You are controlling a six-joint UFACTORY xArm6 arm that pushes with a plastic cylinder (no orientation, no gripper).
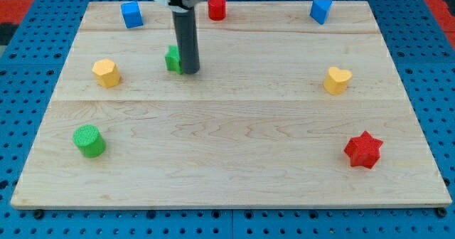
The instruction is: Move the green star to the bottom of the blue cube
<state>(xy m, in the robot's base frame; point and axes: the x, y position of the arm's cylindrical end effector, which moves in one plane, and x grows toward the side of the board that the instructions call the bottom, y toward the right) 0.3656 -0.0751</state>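
Camera view is showing my tip [190, 71] pressing against the right side of the green star [173, 59], which is sitting on the table [227, 132] below and to the right of the blue cube [131, 15]. No pincer is fitted, so there is no spread or pinch to report. Pushing off-centre is risking the star spinning away or sliding leftward past its spot, toward the yellow block [106, 72]. Mostly hidden by the rod, the star is looking small, bright green and ridged.
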